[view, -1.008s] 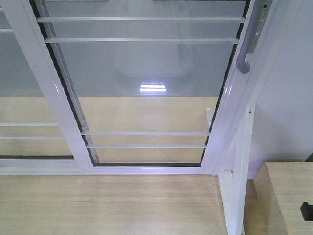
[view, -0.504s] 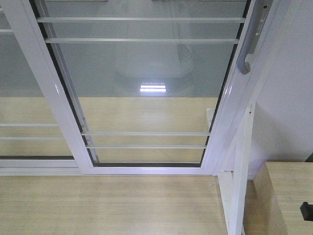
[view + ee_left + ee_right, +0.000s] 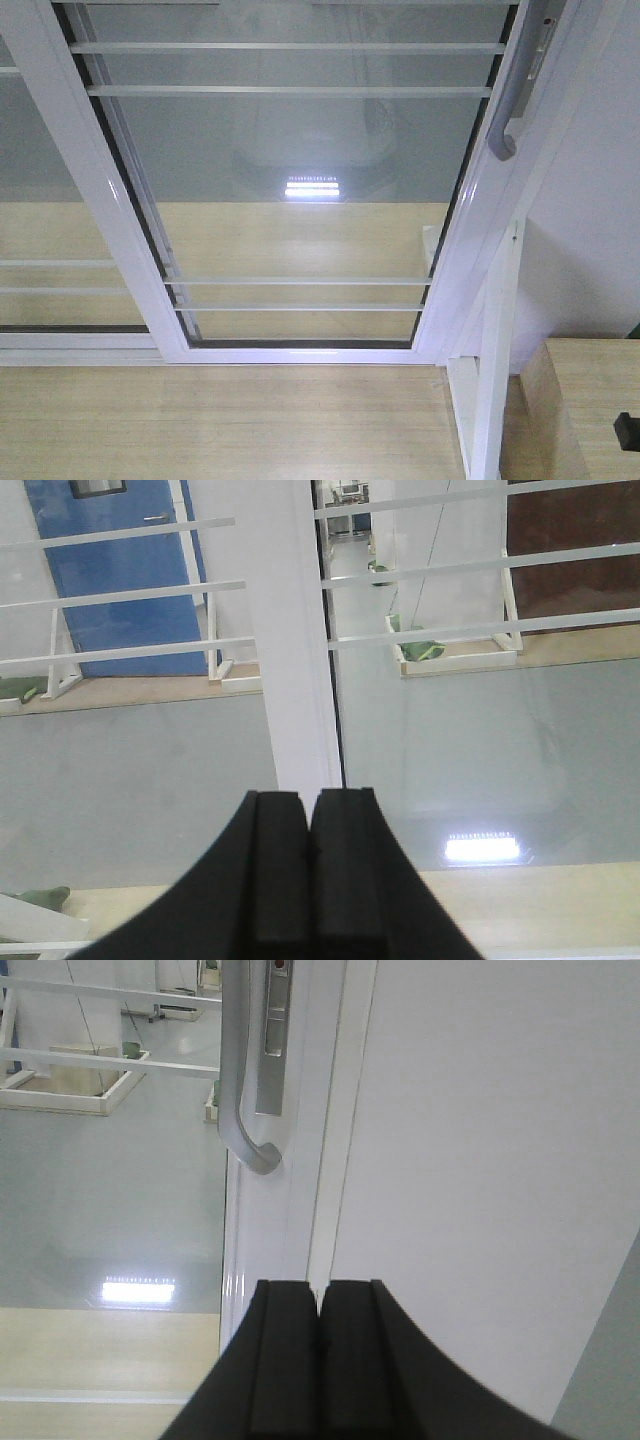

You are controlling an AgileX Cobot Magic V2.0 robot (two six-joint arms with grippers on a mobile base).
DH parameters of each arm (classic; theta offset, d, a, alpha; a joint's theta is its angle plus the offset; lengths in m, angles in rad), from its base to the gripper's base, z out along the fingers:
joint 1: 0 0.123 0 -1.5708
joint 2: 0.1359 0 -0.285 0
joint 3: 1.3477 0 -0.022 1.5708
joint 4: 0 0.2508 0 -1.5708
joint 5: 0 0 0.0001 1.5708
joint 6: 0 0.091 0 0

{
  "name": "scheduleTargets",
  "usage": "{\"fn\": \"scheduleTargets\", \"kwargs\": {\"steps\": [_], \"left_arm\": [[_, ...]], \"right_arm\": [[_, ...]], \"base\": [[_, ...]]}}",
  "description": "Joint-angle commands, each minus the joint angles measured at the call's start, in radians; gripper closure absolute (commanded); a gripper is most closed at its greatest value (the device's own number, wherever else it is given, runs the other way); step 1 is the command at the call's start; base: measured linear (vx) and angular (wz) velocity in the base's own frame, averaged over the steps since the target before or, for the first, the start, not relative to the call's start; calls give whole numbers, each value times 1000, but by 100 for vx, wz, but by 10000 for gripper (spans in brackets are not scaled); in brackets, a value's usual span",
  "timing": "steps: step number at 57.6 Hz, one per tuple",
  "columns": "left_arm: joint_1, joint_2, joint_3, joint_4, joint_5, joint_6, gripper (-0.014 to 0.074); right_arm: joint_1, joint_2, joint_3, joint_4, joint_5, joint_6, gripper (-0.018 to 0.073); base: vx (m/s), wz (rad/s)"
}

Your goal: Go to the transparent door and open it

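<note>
Front view: the transparent door (image 3: 300, 170) fills the frame and sits slightly lower than half a second ago. It has smooth glass, thin white bars and a curved grey handle (image 3: 512, 105) at upper right.

Left wrist: the left gripper (image 3: 310, 880) has its matte black pads pressed together.

Right wrist: the right gripper (image 3: 320, 1360) is likewise closed, below the handle.

- The front view looks steeply down, from close, at the tall clear-glass sliding door (image 3: 300, 180), left of its curved grey bar handle (image 3: 515, 100).
- The left wrist view faces glass further left, over the black left end effector (image 3: 310, 880).
- The right wrist view faces the handle closely, over the black right end effector (image 3: 320, 1360); the front view shares it.
</note>
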Motion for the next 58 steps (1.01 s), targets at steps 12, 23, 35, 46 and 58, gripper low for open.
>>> {"fn": "scheduleTargets", "kwargs": {"steps": [12,23,35,46,58], "left_arm": [[-3,-14,25,-2,-85,-4,602],[-3,-14,25,-2,-85,-4,602],[-3,-14,25,-2,-85,-4,602],[-3,-14,25,-2,-85,-4,602],[-3,-14,25,-1,-85,-2,602]], "right_arm": [[-6,-14,13,-1,-78,-5,567],[-6,-14,13,-1,-78,-5,567],[-6,-14,13,-7,-79,-15,567],[-6,-14,13,-142,-79,-120,567],[-6,-14,13,-271,-88,-200,567]], "base": [[6,0],[1,0],[0,0],[0,0],[0,0]]}}
